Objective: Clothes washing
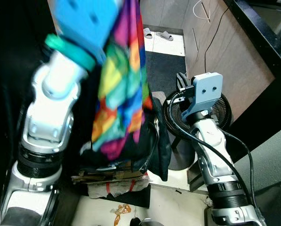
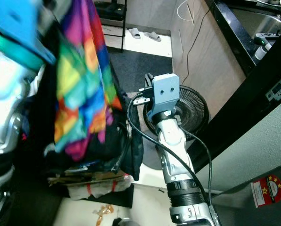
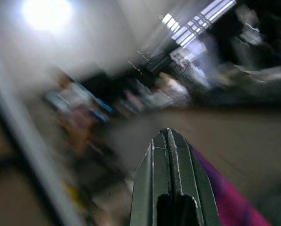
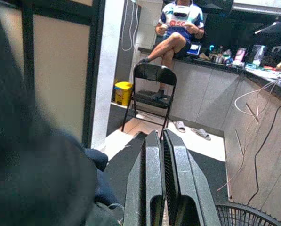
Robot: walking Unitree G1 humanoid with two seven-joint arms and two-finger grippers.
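A bright cloth (image 1: pixel 121 80) in a pattern of many colours hangs in front of me, high over a heap of dark clothes (image 1: pixel 155 134). My left arm is raised with it. In the left wrist view my left gripper (image 3: pixel 167 134) is shut, and the magenta edge of the cloth (image 3: pixel 227 200) trails from its fingers. That view is blurred by motion. My right gripper (image 4: pixel 160 134) is shut with nothing in it. It hovers beside the dark heap, just right of the hanging cloth, with its grey-blue wrist mount (image 1: pixel 207 89) over the fan.
A black floor fan (image 1: pixel 223 112) stands under my right arm beside a wooden cabinet (image 1: pixel 225 52). Cardboard and bags (image 1: pixel 109 178) lie below the dark heap. Slippers (image 1: pixel 159 34) lie further off. A person (image 4: pixel 179 28) sits on a counter behind a black folding chair (image 4: pixel 152 89).
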